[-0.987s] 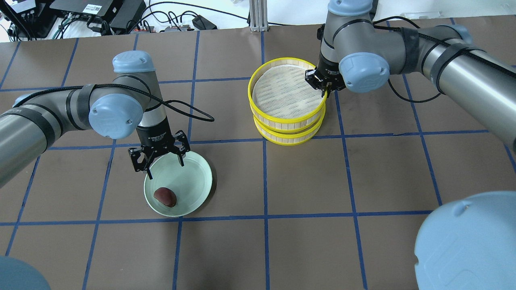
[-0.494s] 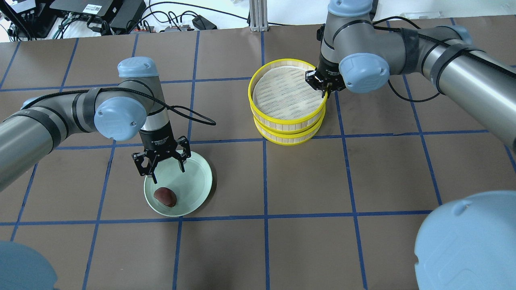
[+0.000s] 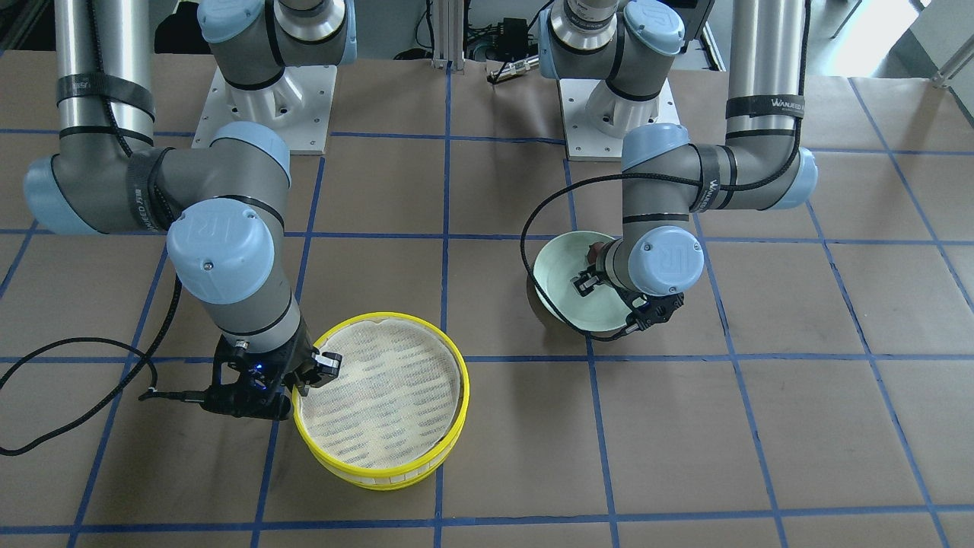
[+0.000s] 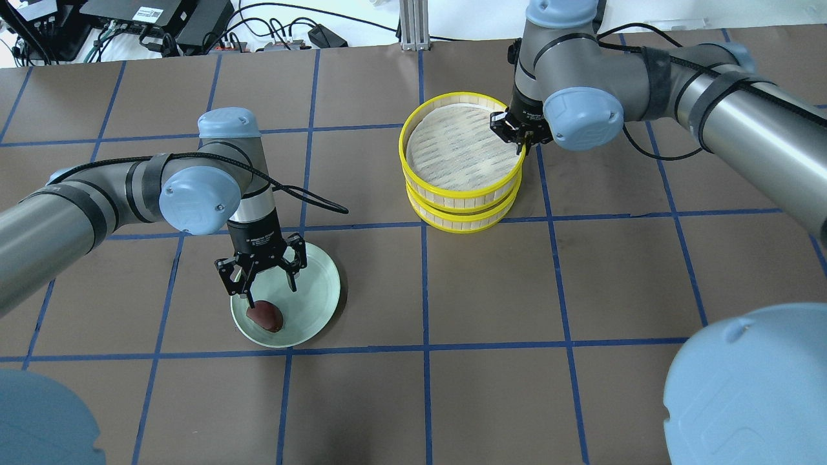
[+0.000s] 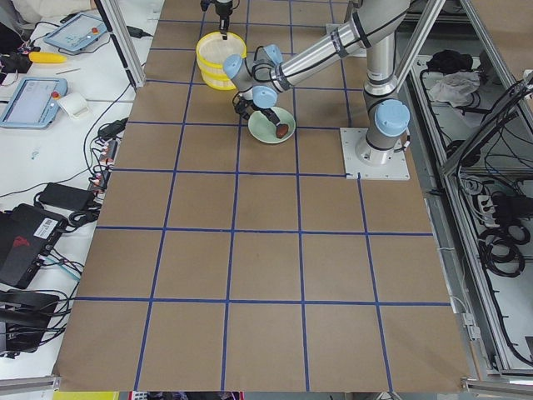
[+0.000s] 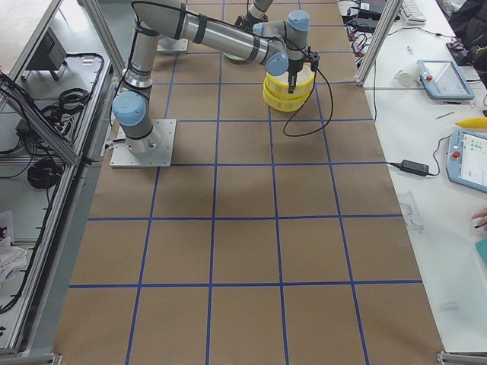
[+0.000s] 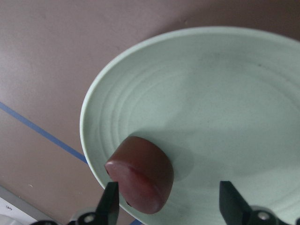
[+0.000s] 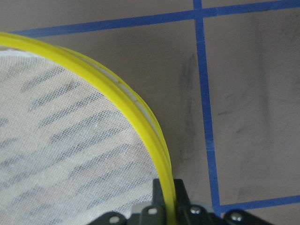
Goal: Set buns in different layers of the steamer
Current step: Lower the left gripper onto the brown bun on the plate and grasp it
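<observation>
Buns are two in the task, but only the dark bun [image 4: 265,316] shows. From overhead it lies in the green plate [image 4: 313,284], on the robot's left half of the tabletop [image 4: 491,284], toward the robot's edge. The left gripper [image 4: 271,292] hangs over it with jaws spread wide. The right gripper [image 4: 520,143] is pinched on the rim of the upper steamer layer [image 4: 452,155], which sits on the lower layer [image 4: 462,221] toward the far edge. The front-facing view shows the upper mesh bare. In the left wrist view the bun is close by one finger [image 7: 108,204], not centred. The gripper should probably shift toward the plate's rim before descending, then close softly, since glossy skin may slip. The right wrist view shows the fingers [image 8: 165,192] clamped across the yellow rim. Both side views show a brown cover with blue tape lines, and benches with tablets [image 5: 29,98] beside.
</observation>
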`<state>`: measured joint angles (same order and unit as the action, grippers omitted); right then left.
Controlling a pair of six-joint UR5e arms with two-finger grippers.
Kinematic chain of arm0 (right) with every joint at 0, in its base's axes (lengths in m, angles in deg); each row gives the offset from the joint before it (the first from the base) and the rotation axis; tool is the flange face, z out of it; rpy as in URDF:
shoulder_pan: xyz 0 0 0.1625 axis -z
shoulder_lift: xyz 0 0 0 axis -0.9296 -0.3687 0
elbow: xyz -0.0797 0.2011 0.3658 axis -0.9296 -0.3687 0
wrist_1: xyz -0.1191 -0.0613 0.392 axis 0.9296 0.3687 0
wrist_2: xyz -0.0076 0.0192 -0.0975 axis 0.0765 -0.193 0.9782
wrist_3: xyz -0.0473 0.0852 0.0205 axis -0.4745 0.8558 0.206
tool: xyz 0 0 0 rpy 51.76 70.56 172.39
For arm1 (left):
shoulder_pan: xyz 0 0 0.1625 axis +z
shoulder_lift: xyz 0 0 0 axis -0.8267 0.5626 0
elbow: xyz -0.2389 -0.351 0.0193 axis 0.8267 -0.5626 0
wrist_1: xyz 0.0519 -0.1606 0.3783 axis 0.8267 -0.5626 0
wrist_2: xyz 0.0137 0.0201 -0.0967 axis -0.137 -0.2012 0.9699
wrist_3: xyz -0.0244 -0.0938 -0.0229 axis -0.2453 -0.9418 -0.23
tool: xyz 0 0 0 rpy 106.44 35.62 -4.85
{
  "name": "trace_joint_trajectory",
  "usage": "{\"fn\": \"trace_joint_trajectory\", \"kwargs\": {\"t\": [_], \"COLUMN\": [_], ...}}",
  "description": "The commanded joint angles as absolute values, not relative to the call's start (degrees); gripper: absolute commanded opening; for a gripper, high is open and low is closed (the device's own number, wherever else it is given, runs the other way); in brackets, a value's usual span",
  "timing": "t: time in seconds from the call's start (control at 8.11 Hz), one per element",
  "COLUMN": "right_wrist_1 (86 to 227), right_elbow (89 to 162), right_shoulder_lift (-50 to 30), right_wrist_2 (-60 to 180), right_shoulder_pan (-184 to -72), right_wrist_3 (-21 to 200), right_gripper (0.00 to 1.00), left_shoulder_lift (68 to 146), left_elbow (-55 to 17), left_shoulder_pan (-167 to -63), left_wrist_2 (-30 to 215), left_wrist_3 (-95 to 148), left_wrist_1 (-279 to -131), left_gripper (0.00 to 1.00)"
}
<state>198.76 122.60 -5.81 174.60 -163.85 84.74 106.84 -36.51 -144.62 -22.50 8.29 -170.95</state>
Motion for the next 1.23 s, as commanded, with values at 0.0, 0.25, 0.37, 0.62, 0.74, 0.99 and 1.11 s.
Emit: {"fn": "trace_joint_trajectory", "kwargs": {"t": [0.0, 0.25, 0.37, 0.62, 0.74, 0.99, 1.11], "right_wrist_1": [198.6, 198.6, 198.6, 198.6, 198.7, 199.0, 199.0], "right_elbow": [123.6, 123.6, 123.6, 123.6, 123.6, 123.6, 123.6], "right_shoulder_lift": [-6.0, -6.0, -6.0, -6.0, -6.0, -5.9, -5.8], "right_wrist_2": [174.9, 175.0, 175.0, 175.0, 175.0, 175.0, 174.9], "right_shoulder_pan": [-163.8, -163.7, -163.6, -163.6, -163.6, -163.6, -163.6], "right_wrist_3": [84.5, 84.5, 84.4, 83.4, 83.4, 83.5, 83.5], "right_gripper": [0.00, 0.00, 0.00, 0.00, 0.00, 0.00, 0.00], "left_shoulder_lift": [108.3, 108.7, 108.8, 109.2, 109.3, 109.5, 109.5], "left_elbow": [-36.5, -36.5, -36.5, -36.5, -36.5, -35.7, -34.8], "left_shoulder_pan": [-144.6, -144.6, -144.6, -144.6, -144.6, -144.5, -144.5], "left_wrist_2": [-23.6, -23.7, -23.7, -23.8, -23.9, -24.4, -24.5], "left_wrist_3": [6.9, 5.4, 5.3, 4.2, 4.2, 4.2, 4.0], "left_wrist_1": [-170.9, -170.9, -170.9, -170.9, -170.9, -170.2, -170.2], "left_gripper": [0.78, 0.78, 0.75, 0.70, 0.64, 0.32, 0.11]}}
